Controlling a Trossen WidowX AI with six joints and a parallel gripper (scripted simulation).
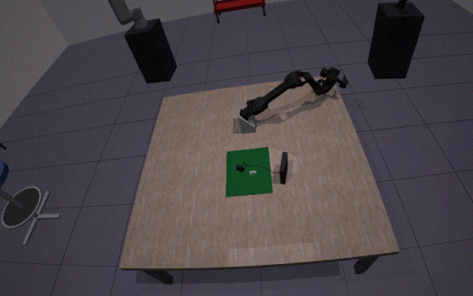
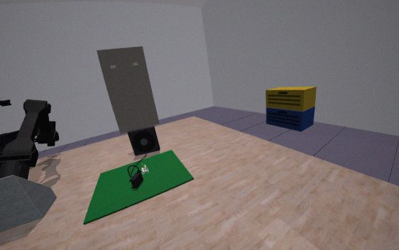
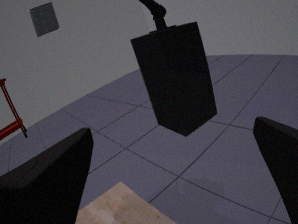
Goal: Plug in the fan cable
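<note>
With the plug [image 1: 240,168] [image 2: 136,180] unmated beside the header [image 1: 252,172] [image 2: 145,169], approach is judged in hand; the spread, empty end effector [image 1: 345,81] [image 3: 177,131] must be brought over it.

"What colour is the board?"
"Plain green [image 1: 248,185] [image 2: 113,192], with a white header [image 1: 252,172] [image 2: 145,169]."
"And the plug?"
"Black [image 1: 240,168] [image 2: 136,180], like the cable [image 1: 263,168] [image 2: 133,169]; the fan [image 1: 284,168] [image 2: 143,141] is black too."
"The bench [image 1: 202,227] [image 2: 248,185] [image 3: 117,205]?"
"Pale brown, streaked with wood grain."
"The floor beyond the end effector [image 1: 342,80] [image 3: 177,131]?"
"Greyish purple, patterned with dark grid lines."
</note>
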